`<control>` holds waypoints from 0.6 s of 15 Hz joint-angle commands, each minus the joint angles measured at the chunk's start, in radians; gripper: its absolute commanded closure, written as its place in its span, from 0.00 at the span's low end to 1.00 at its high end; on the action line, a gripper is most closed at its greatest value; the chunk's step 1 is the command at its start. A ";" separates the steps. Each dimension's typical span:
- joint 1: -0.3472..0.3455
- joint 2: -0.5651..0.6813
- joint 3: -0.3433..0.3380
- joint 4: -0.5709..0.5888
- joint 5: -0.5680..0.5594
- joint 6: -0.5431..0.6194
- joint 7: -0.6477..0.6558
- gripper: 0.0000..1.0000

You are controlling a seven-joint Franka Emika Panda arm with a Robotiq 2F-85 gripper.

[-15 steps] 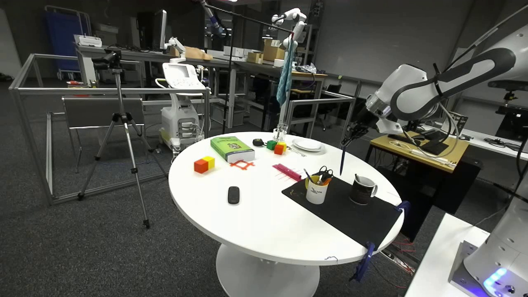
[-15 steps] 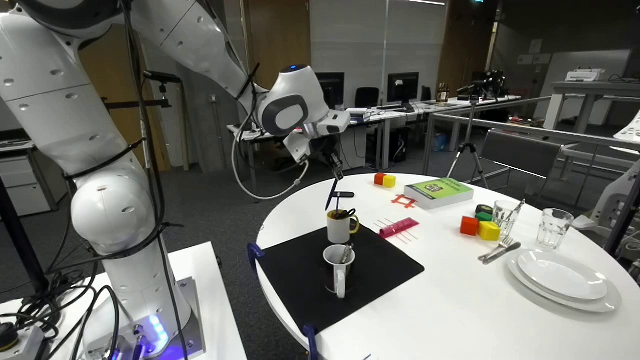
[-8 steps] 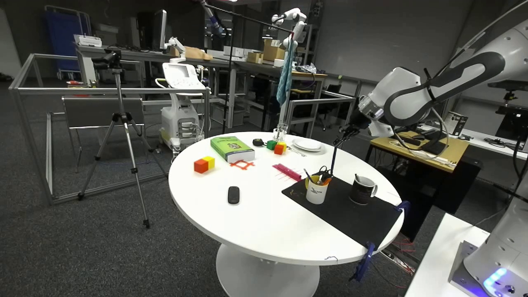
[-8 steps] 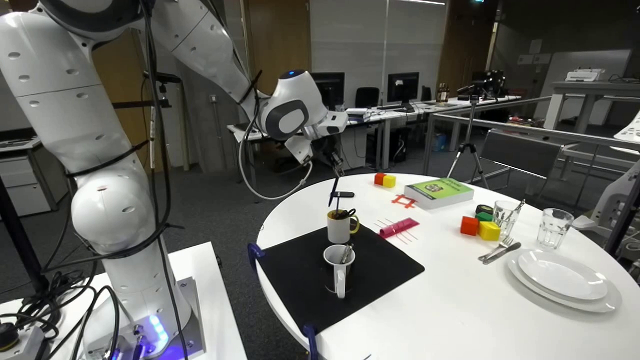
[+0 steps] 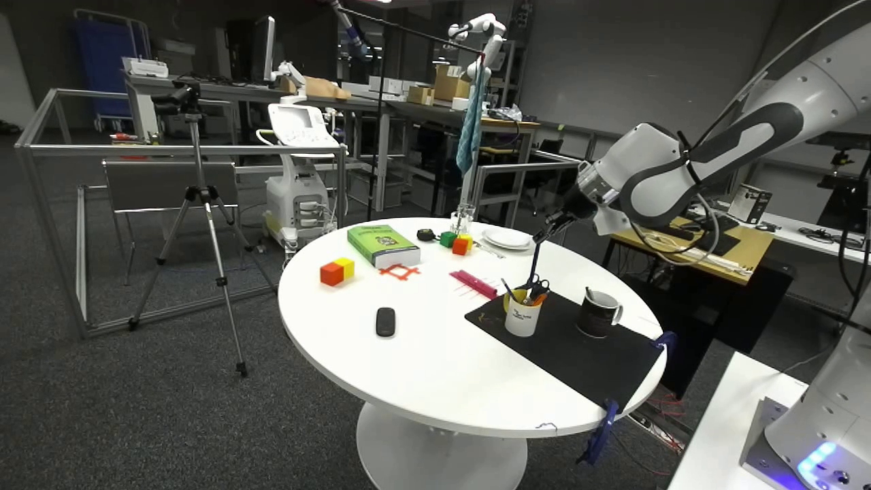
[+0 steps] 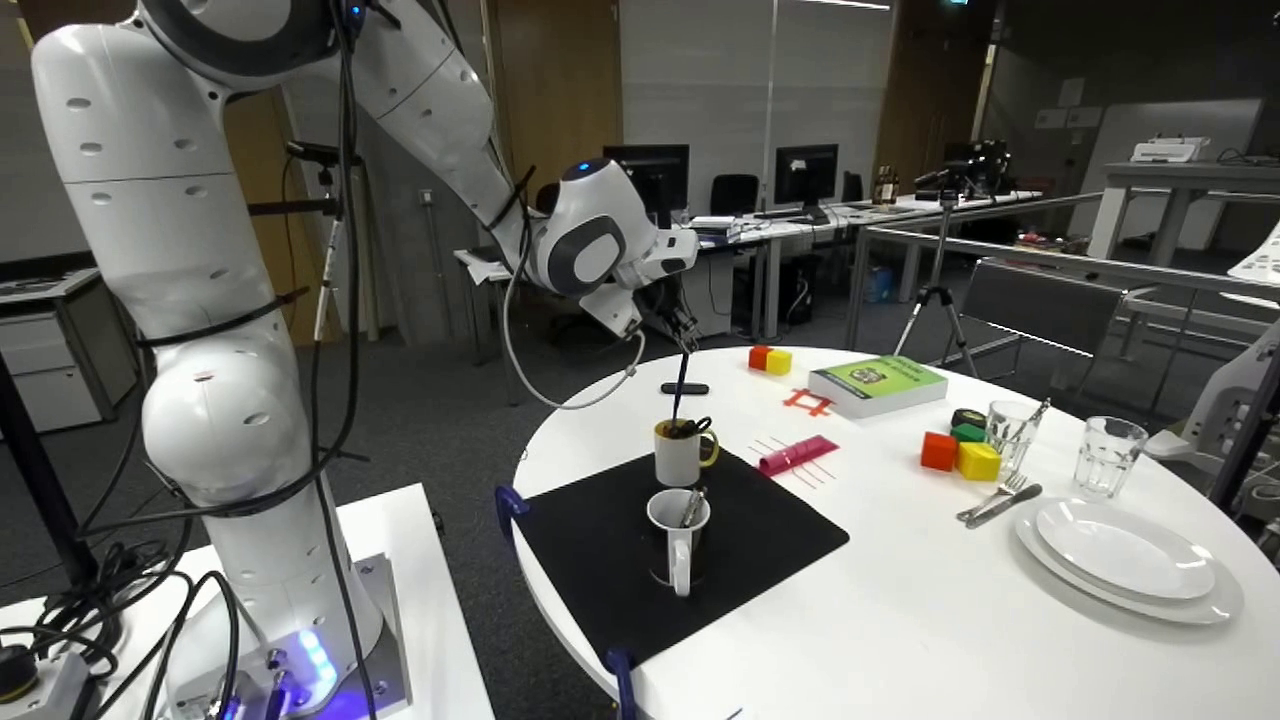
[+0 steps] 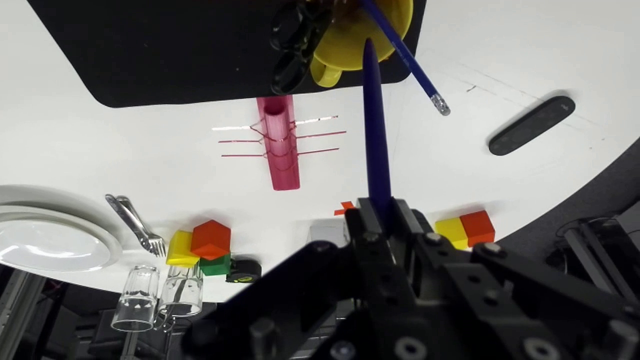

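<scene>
My gripper point(image 7: 384, 210) is shut on a dark blue pointed stick point(image 7: 376, 130), perhaps a pen, which juts out from the fingertips. In both exterior views the stick point(image 5: 534, 260) point(image 6: 680, 388) hangs tip down, slightly tilted, from the gripper point(image 5: 543, 235) point(image 6: 688, 342). Its tip is at or just above the mouth of a white mug with a yellow inside point(image 5: 522, 318) point(image 6: 677, 458); I cannot tell if it is within the rim. That mug point(image 7: 345, 47) holds a blue pencil point(image 7: 405, 57) and black-handled scissors point(image 7: 295, 50).
A black mat point(image 6: 760, 540) lies under both mugs, clamped at the table edge. A dark mug point(image 5: 599, 314) with a pen stands nearby. Around are a pink holder point(image 7: 280, 150), black remote point(image 7: 531, 125), green book point(image 5: 384, 246), coloured blocks point(image 6: 938, 451), glasses point(image 6: 1108, 455) and plates point(image 6: 1125, 548).
The arm has carried the stick over to the white mug, moving left in an exterior view. The stick now hangs at the mug's mouth. Objects on the table have not moved.
</scene>
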 commanded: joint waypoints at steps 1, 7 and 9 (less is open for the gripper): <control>-0.005 0.058 -0.006 0.030 -0.055 0.062 0.003 0.97; 0.000 0.135 0.001 0.057 -0.034 0.075 -0.012 0.97; 0.000 0.154 0.000 0.061 -0.038 0.071 -0.011 0.97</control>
